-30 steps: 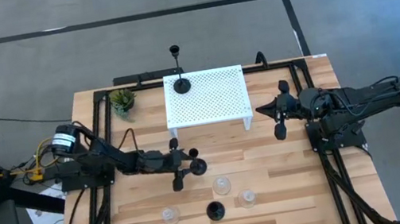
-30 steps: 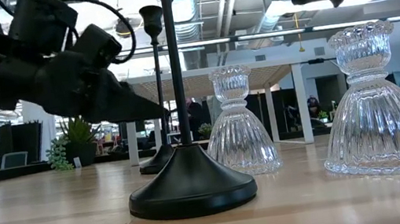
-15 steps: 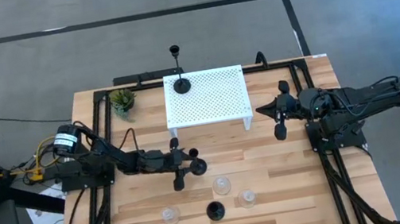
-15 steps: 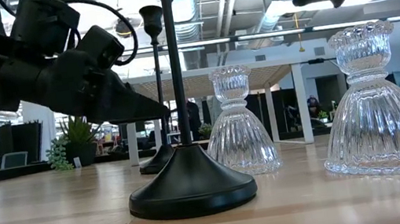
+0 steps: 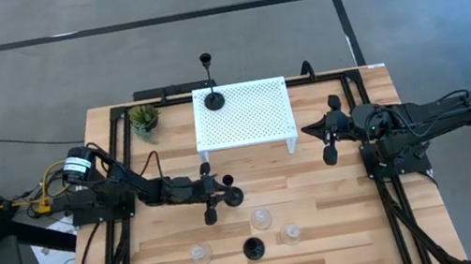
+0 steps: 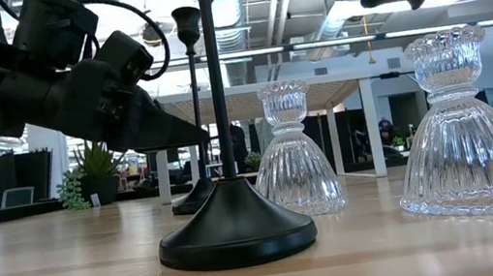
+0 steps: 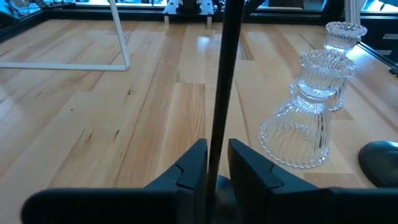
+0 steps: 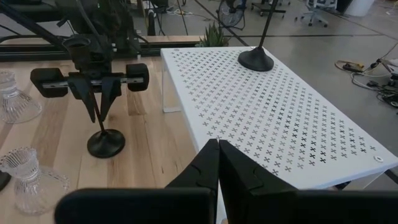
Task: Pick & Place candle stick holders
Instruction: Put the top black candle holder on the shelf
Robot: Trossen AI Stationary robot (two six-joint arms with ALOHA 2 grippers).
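Six holders, all upright. One black holder [image 5: 213, 98] on the white rack [image 5: 253, 120], far-left corner. Second black holder [image 5: 233, 195] before the rack, stem between gripper fingers. Third black holder [image 5: 253, 248] and three clear glass holders [image 5: 261, 218] clustered farther from the rack.

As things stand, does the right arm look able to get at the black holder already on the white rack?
Probably yes. The right gripper hangs beside the white rack, its jaws closed and empty, and nothing stands between it and the black candle stick holder at the rack's far corner.

Legible text, labels, brands, numbers, signs: none. No readable marking shows on the table [image 5: 341, 200], the rack [image 5: 252, 115], the candle holders or either arm in any view.
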